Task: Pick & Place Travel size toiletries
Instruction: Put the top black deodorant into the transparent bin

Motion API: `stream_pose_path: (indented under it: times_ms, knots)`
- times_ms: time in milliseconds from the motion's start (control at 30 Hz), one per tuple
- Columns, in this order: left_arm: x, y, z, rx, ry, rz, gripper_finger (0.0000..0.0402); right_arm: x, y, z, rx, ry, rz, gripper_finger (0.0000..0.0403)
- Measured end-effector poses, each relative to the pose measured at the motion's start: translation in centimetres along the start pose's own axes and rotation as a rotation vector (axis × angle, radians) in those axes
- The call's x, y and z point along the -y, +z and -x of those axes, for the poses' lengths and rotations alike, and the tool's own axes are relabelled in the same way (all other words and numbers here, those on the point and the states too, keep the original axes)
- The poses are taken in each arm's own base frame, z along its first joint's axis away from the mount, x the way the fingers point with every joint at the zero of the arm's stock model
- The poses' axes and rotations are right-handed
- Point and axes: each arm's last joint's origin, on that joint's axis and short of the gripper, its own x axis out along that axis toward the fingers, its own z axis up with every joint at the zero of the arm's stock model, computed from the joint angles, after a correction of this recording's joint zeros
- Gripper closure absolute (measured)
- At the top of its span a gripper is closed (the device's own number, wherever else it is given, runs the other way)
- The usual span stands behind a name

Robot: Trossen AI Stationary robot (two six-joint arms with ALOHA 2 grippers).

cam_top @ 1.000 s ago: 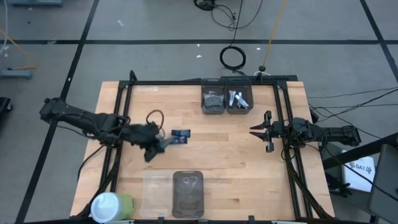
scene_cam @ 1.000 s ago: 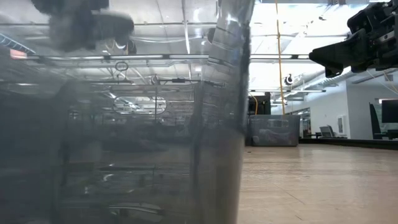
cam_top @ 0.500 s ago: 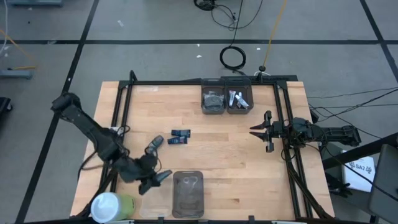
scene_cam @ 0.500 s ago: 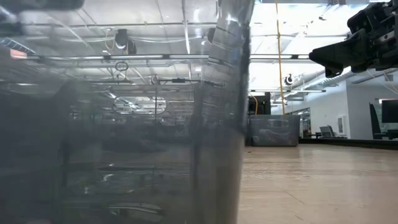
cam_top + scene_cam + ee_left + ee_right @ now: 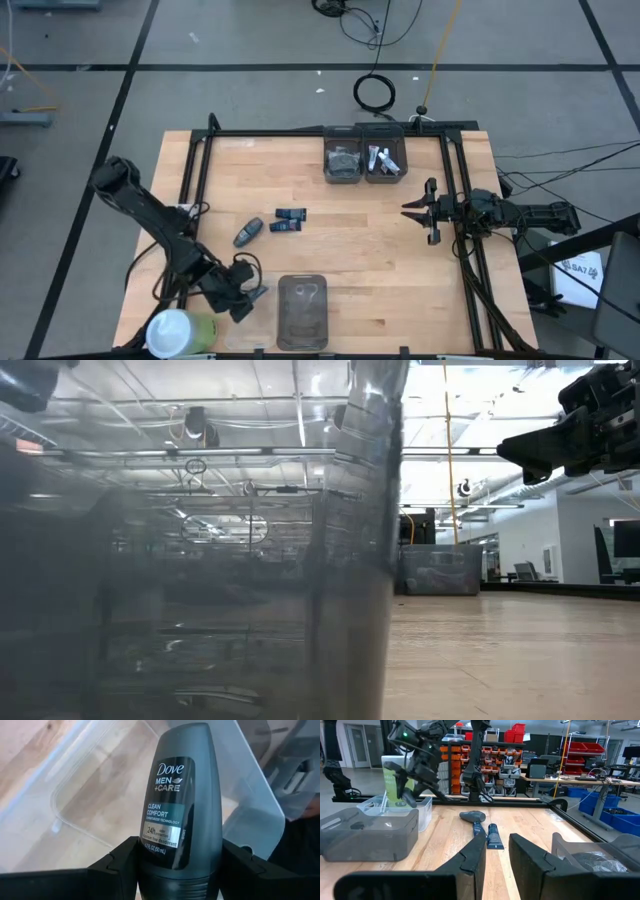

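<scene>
Grey roll-on bottle held upright

Another grey bottle and two blue packs are laid mid-table.

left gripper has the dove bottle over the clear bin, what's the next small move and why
Probably lower a little and open. The left gripper is shut on the grey Dove roll-on bottle, and the left wrist view shows the empty clear bin right beneath it, so a short drop avoids a bounce.

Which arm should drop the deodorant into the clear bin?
Left. The left gripper is shut on the Dove roll-on and hangs over the clear bin at the near edge. The right gripper waits open, far off near the right rail.
</scene>
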Motion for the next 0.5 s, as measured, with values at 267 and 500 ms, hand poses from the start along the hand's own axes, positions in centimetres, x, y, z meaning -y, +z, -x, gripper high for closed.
stream_pose_path:
  times_ms: [267, 500]
  knots:
    - [-0.2, 0.9, -0.9, 0.056, 0.041, 0.010, 0.0183, 0.0, 0.0, 0.0, 0.000, 0.000, 0.000, 0.0328]
    - [-0.5, 1.0, -2.0, 0.052, 0.089, -0.012, 0.0179, 0.0, 0.0, 0.0, 0.000, 0.000, 0.000, 0.0328]
